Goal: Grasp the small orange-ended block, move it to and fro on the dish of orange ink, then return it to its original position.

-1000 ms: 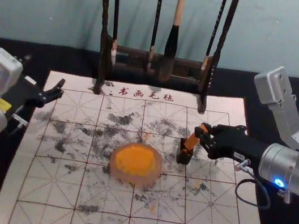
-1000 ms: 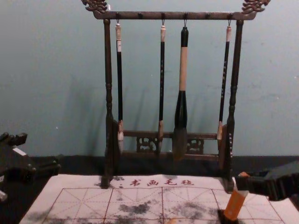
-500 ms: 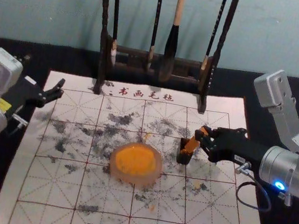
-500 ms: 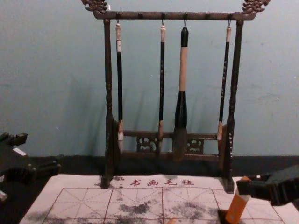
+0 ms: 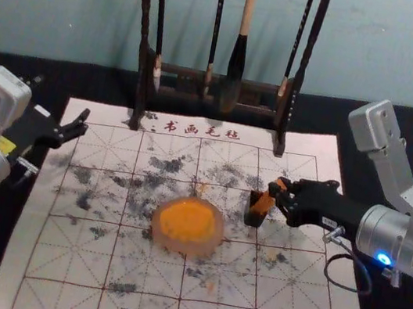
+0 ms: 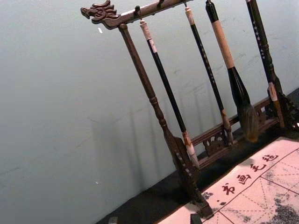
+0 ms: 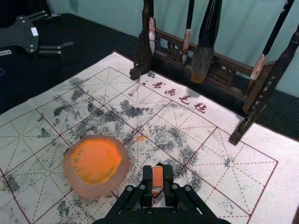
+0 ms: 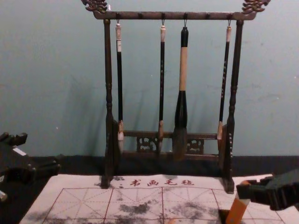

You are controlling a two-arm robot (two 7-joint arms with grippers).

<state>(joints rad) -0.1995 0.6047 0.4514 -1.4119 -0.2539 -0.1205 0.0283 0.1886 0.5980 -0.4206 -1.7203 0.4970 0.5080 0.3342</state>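
Leaning, the orange block [image 5: 263, 203] is risking snagging the black holder [image 5: 253, 220]; the right gripper [image 7: 158, 179] is pinching it, the left gripper [image 5: 82, 123] idling wide.

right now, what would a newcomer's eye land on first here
Probably the bright orange ink in its round dish, near the middle of the gridded mat. Close behind comes the tall dark rack at the mat's far edge, hung with four brushes. Right of the dish, the right tool grips a tilted orange block at a small dark holder.
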